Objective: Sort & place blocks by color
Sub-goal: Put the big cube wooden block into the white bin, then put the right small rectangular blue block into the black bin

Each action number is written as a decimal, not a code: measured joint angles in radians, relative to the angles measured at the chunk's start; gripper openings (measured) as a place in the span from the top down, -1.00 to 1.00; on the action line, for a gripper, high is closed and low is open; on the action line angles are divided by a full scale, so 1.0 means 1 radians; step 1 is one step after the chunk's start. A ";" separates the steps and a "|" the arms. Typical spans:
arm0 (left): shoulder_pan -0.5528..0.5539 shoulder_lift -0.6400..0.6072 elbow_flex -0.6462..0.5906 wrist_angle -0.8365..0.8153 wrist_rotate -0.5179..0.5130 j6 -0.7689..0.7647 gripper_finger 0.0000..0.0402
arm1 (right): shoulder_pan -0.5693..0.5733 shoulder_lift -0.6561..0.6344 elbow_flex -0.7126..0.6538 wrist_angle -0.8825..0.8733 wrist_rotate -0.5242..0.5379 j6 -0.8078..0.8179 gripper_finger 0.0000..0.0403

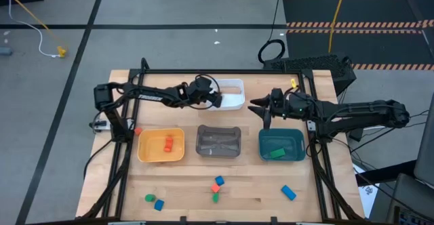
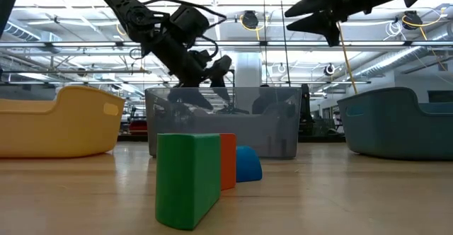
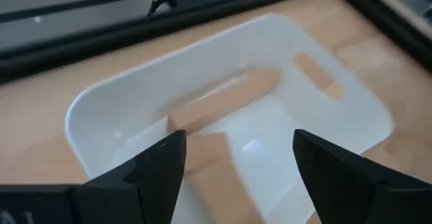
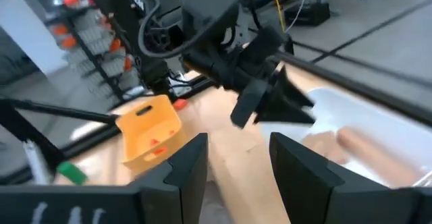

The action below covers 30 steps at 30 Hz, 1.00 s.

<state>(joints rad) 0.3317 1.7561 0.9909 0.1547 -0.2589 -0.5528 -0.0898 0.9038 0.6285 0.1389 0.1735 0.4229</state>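
My left gripper (image 1: 215,97) hangs open over the white tray (image 1: 234,104), touching nothing. In the left wrist view, the left gripper (image 3: 236,143) has two tan blocks below it on the tray floor, a long one (image 3: 226,101) and a shorter one (image 3: 210,162). My right gripper (image 1: 261,110) is open and empty, raised between the white tray and the teal tray (image 1: 298,135). Loose blocks lie near the table's near edge: green (image 1: 149,198), blue (image 1: 159,204), red-orange (image 1: 219,181), blue (image 1: 215,188), green (image 1: 215,198) and blue (image 1: 289,192).
The yellow tray (image 1: 144,147) holds red-orange blocks (image 1: 167,142). The teal tray holds a green block (image 1: 274,154). A grey tray (image 1: 203,144) stands between them. A red-orange block (image 1: 137,131) lies beside the yellow tray. A black frame (image 1: 203,71) borders the table.
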 joint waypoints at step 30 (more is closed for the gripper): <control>-0.231 -0.129 0.000 0.270 0.446 0.193 0.29 | 0.057 -0.002 0.000 -0.015 -0.281 0.166 0.25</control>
<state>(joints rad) 0.1011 1.6276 0.9909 0.4252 0.1867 -0.3600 -0.0328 0.9019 0.6285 0.1241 -0.1078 0.5892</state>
